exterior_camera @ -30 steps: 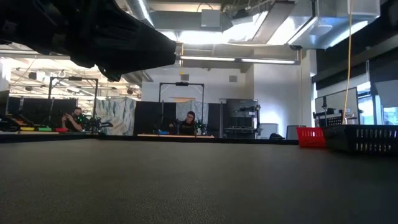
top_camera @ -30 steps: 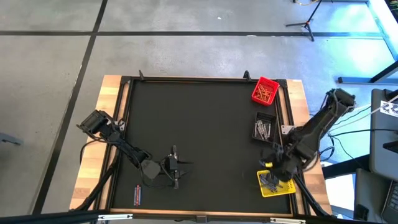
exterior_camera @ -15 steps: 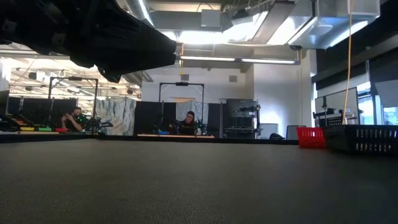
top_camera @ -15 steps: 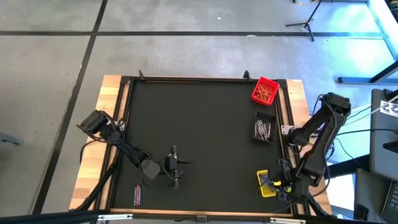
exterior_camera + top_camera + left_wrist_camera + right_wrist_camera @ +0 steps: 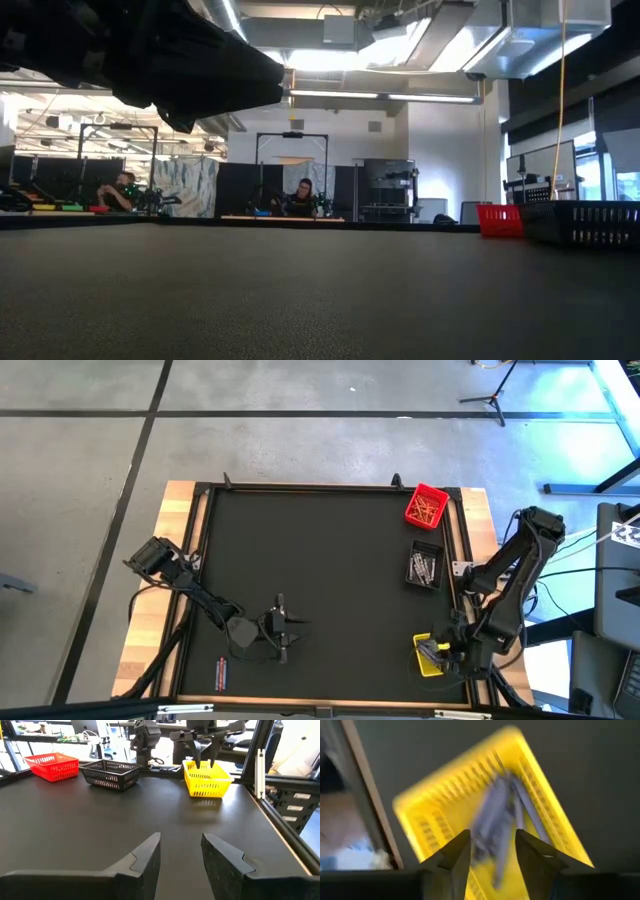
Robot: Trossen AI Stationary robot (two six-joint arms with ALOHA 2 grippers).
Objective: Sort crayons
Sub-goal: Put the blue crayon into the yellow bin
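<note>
The right gripper [image 5: 492,851], jaws now parted, has been shifted over the slatted yellow plastic bin [image 5: 445,807], where thin blue-grey crayons [image 5: 500,820] are heaped.

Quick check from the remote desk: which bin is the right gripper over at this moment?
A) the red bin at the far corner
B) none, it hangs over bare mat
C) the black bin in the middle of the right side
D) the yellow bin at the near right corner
D: the high view shows the right gripper above the yellow bin, and its wrist view looks straight down into that bin at the bluish crayons inside.
</note>
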